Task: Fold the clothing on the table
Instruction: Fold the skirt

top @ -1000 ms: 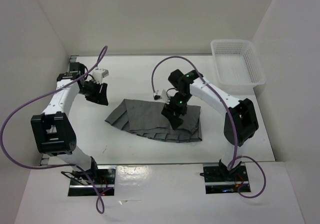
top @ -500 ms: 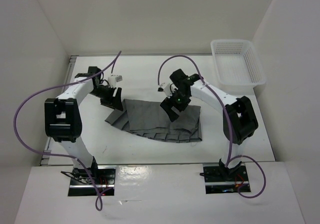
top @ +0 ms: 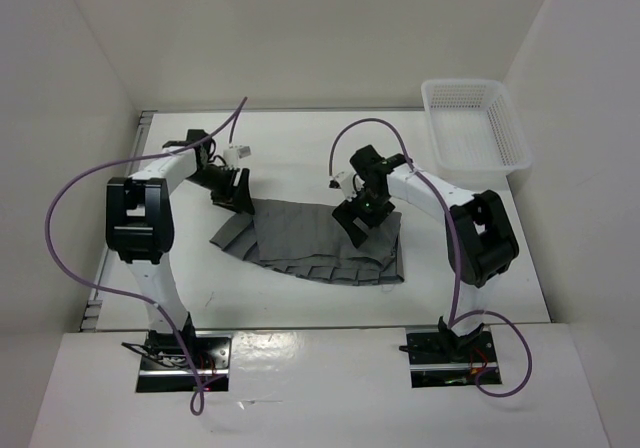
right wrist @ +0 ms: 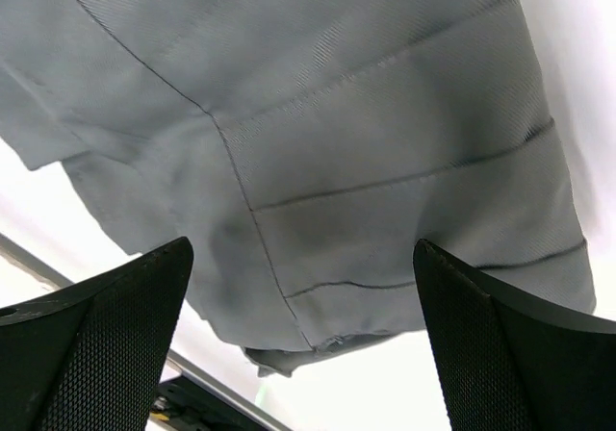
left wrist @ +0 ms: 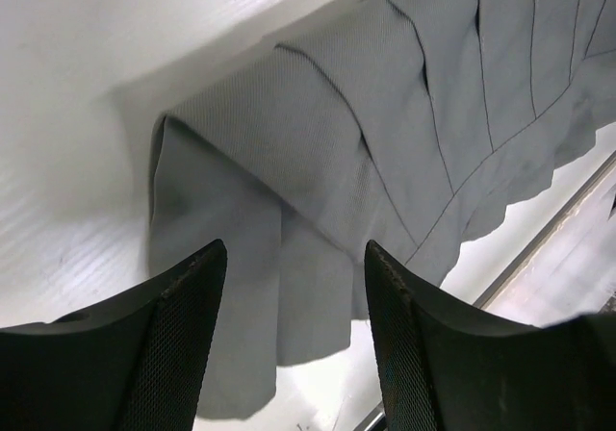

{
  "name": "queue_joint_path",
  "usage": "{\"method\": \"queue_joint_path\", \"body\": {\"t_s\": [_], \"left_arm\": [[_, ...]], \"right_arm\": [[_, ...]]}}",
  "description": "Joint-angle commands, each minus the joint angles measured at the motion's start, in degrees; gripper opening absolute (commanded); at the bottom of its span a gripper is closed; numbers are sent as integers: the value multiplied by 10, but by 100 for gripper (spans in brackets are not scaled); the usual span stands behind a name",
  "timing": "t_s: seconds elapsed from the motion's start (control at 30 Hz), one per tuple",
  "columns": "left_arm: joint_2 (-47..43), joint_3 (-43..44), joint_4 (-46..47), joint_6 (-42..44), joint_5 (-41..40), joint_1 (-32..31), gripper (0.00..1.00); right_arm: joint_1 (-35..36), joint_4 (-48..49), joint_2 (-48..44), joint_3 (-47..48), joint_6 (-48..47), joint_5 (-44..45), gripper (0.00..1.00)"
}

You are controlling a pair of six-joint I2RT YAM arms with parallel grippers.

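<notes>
Closing in, we now have the clothing (left wrist: 318,142) between the open jaws of our left gripper (left wrist: 294,250); our right gripper (right wrist: 300,246), wide open, hovers above it, grasp pending.

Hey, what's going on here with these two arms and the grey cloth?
Two robot arms are set to fold a dark grey pleated skirt lying on the white table. The left arm holds open jaws over the skirt's far left corner; the right arm holds wide-open jaws over its far right part. Neither appears to grip the fabric. A white mesh basket sits at the table's far right corner.
</notes>
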Motion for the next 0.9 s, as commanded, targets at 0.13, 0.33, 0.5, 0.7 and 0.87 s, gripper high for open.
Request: {"method": "queue_joint_path", "body": {"t_s": [0.13, 0.33, 0.5, 0.7, 0.87], "left_arm": [[51, 28, 20, -19, 38, -19, 65], [72, 50, 25, -25, 44, -24, 61], [84, 89, 3, -25, 50, -30, 29], [84, 162, -35, -25, 44, -30, 6], [97, 247, -61, -7, 16, -30, 0]], "right_arm": [[-7, 18, -39, -8, 4, 33, 99], [-7, 18, -39, -8, 4, 44, 99], [-7, 24, -39, -8, 4, 51, 99], [-7, 24, -39, -13, 4, 56, 99], [-7, 29, -39, -13, 4, 61, 99]]}}
